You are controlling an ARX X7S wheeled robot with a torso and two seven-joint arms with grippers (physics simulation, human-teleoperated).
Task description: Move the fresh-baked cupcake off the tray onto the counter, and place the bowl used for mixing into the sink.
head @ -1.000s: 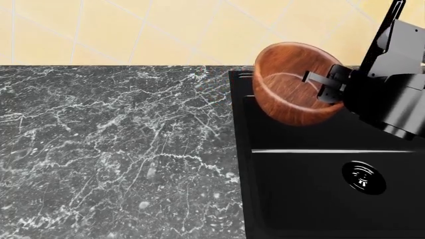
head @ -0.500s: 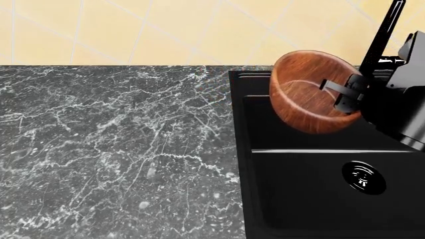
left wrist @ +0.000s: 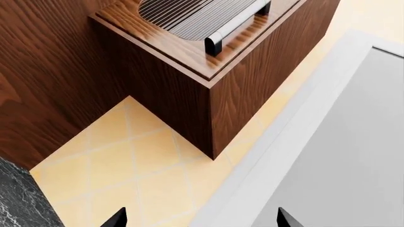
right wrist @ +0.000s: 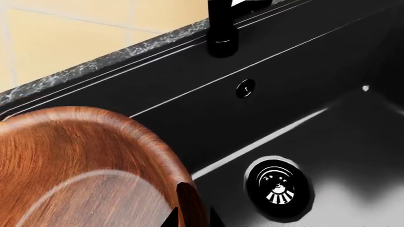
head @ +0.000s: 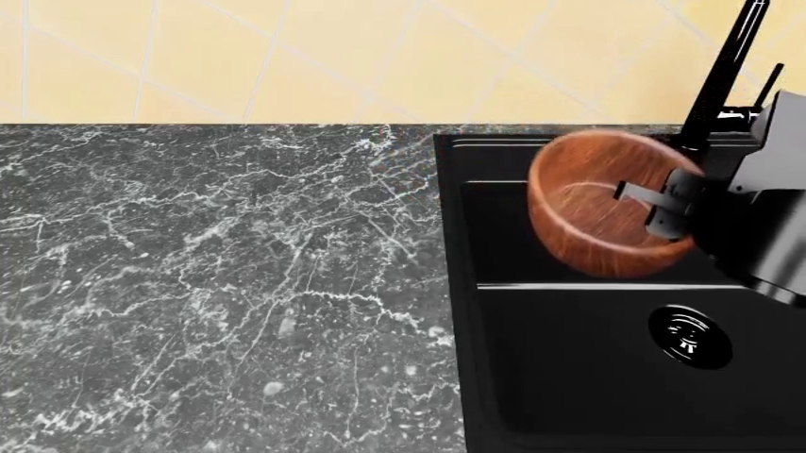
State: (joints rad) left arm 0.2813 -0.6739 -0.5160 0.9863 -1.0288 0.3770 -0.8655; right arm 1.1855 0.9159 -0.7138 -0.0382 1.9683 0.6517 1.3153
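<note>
Left wrist view: the left hand (left wrist: 198,220) shows only as two dark fingertips set well apart with nothing between them, so it is open. Beyond lie a brown wooden cabinet (left wrist: 208,71) with a metal bar handle (left wrist: 237,23), a yellow tiled wall (left wrist: 139,170) and a pale grey panel (left wrist: 341,156). A corner of the dark marble surface (left wrist: 19,198) appears at one edge. No task object is visible here.

Head view: the round reddish-brown wooden bowl (head: 602,203) hangs tilted, its opening turned toward the camera, above the rear part of the matte black rectangular sink (head: 605,377). The right hand (head: 655,206) is clamped on the bowl's rim nearest the arm. The round metal drain (head: 689,337) lies nearer the camera than the bowl; the black faucet (head: 728,66) rises just behind it. The veined surface to the left is bare; cupcake and tray are out of view.

Right wrist view: the bowl's thick rim fills the near corner, one fingertip (right wrist: 186,208) pressed on its edge. The drain and basin floor lie beneath.

Step in hand: carrying the bowl over the sink.

Next move: judged, lower the bowl toward the basin floor, level it, then release.
</note>
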